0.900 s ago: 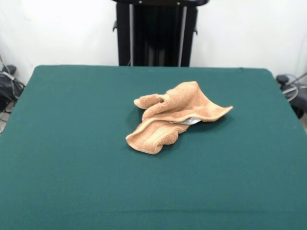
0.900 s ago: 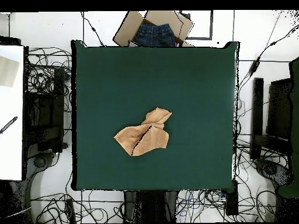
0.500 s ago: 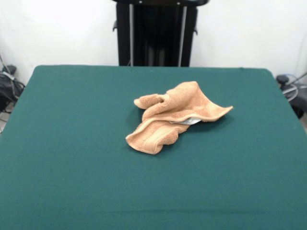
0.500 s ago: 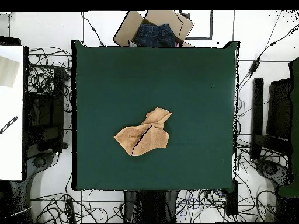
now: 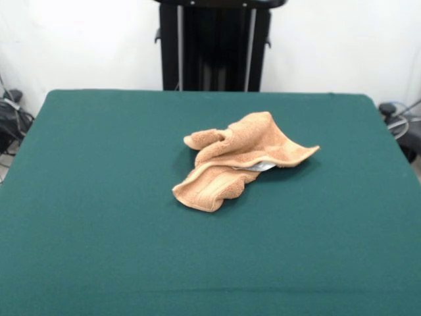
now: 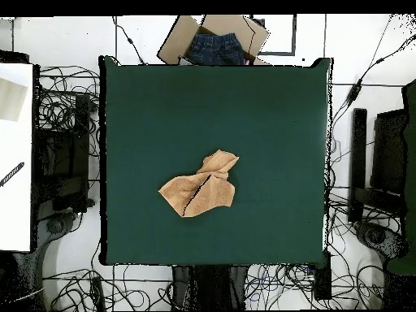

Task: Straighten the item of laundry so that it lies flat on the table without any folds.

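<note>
Since the towel (image 5: pixel 240 161) sits crumpled near the middle of the table (image 5: pixel 99 217), w/ 1 white tag peeking out, we judge no spreading's begun; gripper's out of both views, so we can't tell its state.

Crumpled tan towel (image 5: pixel 237 164) on green table (image 5: pixel 99 197)

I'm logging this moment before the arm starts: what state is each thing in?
towel: crumpled, folded over itself, near the table's middle, white tag peeking out.
table: green top, bearing only the towel.
cardboard box: open, on the floor beyond the table's edge, blue denim inside.
gripper: not visible in either view.
</note>
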`<state>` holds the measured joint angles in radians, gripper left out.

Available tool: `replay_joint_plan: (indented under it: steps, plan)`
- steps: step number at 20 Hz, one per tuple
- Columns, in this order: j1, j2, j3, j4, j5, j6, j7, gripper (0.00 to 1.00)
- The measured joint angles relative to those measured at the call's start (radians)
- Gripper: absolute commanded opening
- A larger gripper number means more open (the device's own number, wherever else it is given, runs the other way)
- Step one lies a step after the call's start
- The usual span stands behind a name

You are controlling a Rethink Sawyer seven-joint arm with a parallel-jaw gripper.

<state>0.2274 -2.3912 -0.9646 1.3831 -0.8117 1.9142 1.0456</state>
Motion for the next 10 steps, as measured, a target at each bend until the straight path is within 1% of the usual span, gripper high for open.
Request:
replay_joint_plan:
  steps: [7,10]
  plan:
    - [0.037,-0.007,-0.077,0.051,-0.057,-0.05,0.0,1.0]
    - [0.047,-0.018,-0.097,0.067,-0.066,-0.067,0.0,1.0]
